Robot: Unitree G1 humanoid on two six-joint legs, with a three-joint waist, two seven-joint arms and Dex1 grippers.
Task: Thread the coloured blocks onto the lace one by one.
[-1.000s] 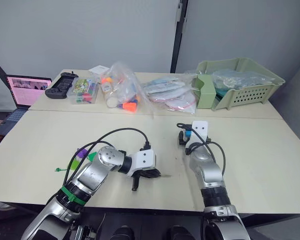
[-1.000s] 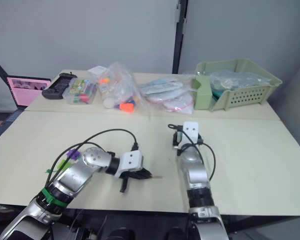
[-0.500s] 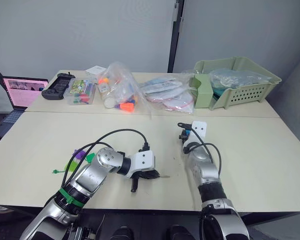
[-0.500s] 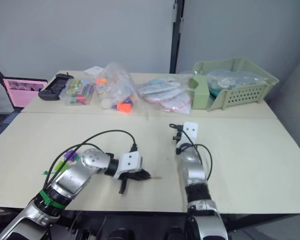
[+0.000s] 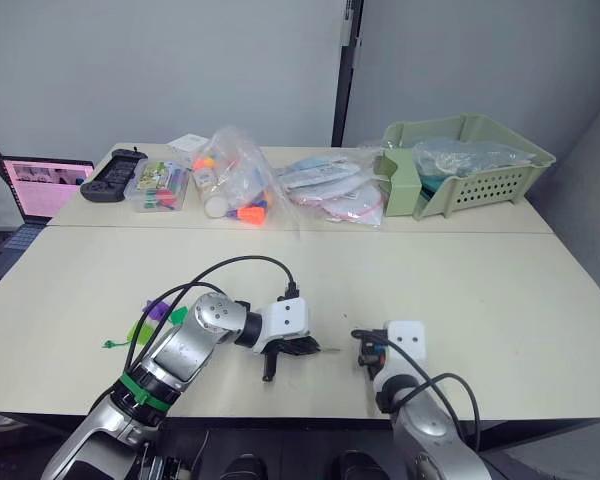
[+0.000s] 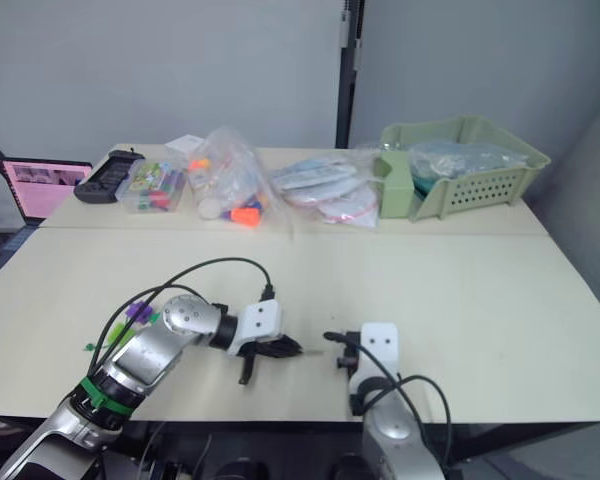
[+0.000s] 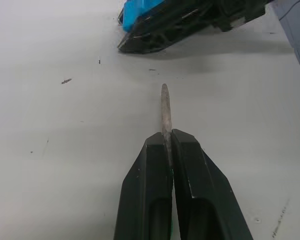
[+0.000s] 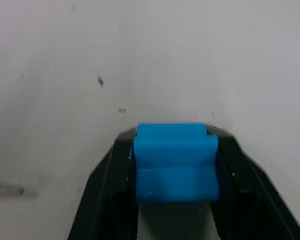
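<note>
Right gripper, clamping blue block, pulled back level with left gripper; we see its pinched lace tip aimed at block.

A cream table carries a pale green basket at its far edge. Beside the basket lie clear plastic bags, then a bag of orange toy pieces, a clear box and a black controller.
</note>
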